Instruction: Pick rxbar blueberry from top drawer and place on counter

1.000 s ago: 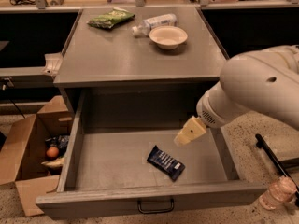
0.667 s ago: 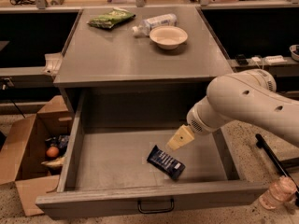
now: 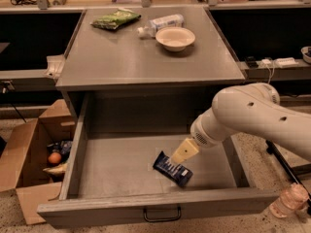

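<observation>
The rxbar blueberry (image 3: 172, 169), a dark navy-blue bar, lies flat on the floor of the open top drawer (image 3: 73, 164), right of its middle and near the front. My gripper (image 3: 181, 154) hangs from the white arm inside the drawer, its pale yellow tip just above the bar's middle. The counter (image 3: 121, 62) is the grey top above the drawer.
On the counter's far side lie a green snack bag (image 3: 115, 19), a plastic bottle on its side (image 3: 160, 23) and a pale bowl (image 3: 175, 38). A brown cardboard box (image 3: 34, 154) with items stands at the left. A clear bottle (image 3: 288, 200) stands on the floor at the right.
The arm has swung left and down into the drawer. The gripper tip went from right of the bar to over the bar's middle. The bar has not moved.
</observation>
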### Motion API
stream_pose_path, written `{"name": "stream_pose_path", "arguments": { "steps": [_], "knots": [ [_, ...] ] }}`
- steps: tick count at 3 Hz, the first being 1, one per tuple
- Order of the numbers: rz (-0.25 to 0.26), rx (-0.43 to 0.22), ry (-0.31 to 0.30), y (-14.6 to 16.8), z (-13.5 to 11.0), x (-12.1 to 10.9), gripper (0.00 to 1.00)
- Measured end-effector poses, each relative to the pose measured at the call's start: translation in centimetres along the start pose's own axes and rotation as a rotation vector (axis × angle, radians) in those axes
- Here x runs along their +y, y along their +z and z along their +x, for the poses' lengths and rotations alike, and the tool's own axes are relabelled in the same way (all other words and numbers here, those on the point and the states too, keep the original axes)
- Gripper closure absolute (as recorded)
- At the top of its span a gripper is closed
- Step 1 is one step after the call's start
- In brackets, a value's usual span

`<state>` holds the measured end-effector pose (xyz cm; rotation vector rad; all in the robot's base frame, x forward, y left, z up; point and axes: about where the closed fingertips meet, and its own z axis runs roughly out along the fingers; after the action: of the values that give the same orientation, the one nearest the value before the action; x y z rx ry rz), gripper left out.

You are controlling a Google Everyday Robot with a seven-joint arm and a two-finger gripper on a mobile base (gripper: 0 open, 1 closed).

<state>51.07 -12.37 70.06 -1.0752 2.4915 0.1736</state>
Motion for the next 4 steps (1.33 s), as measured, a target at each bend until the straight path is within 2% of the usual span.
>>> {"name": "stream_pose_path", "arguments": {
  "steps": [2, 3, 4],
  "knots": [
    [-0.132, 0.005, -0.077, 5.9, 1.6, 3.8, 0.00],
    [-0.167, -0.007, -0.075, 7.0, 2.1, 4.4, 0.00],
    [-0.182, -0.015, -0.053, 8.2, 2.9, 4.8, 0.00]
  ]
}}
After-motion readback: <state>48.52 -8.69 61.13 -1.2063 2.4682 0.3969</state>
